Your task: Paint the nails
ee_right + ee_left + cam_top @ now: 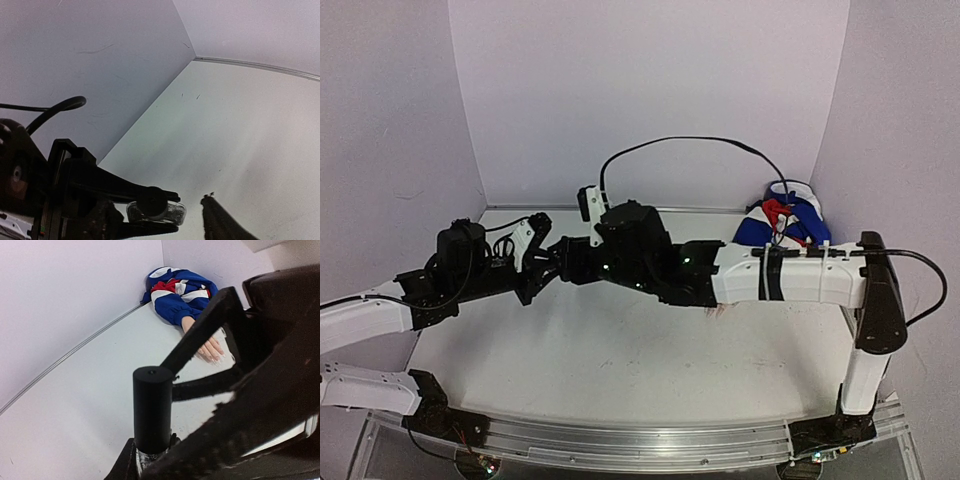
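Three pale walls (650, 90) enclose a white table (620, 360); mannequin hand (211, 349) in corner.

No readable text, label, brand, number or sign on anything in view.

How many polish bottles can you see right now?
1. The dark-capped bottle stands clamped in the left gripper, over the table, left of centre. The right arm covers part of it, so another could be hidden.
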`<state>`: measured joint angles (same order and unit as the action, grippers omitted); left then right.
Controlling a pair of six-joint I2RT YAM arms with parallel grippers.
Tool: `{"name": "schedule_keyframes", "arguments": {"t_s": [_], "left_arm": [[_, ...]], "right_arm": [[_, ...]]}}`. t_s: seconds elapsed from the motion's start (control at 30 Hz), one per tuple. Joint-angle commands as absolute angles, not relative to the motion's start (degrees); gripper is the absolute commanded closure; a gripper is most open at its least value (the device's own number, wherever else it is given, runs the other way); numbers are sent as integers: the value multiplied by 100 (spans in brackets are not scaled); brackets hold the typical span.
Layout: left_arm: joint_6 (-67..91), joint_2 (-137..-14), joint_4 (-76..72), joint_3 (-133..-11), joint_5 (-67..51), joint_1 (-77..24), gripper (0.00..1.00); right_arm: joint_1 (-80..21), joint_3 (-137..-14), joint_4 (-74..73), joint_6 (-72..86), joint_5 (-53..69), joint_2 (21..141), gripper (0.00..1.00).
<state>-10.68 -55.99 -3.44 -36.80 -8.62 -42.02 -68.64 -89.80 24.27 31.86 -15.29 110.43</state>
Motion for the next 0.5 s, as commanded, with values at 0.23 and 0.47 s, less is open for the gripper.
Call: {"name": "schedule_keyframes", "arguments": {"t_s": [0.23,0.47], "left_arm": [[-486,-6285,-861,-4448,-3439,-4063,100],[-191,-6754,-953,-4684,-5013,-4052,100]], "right_arm": [[-5322,-7439,2950,2115,1711,9152,24],[-5109,-7018,3929,1883,4157,9183,31]]}}
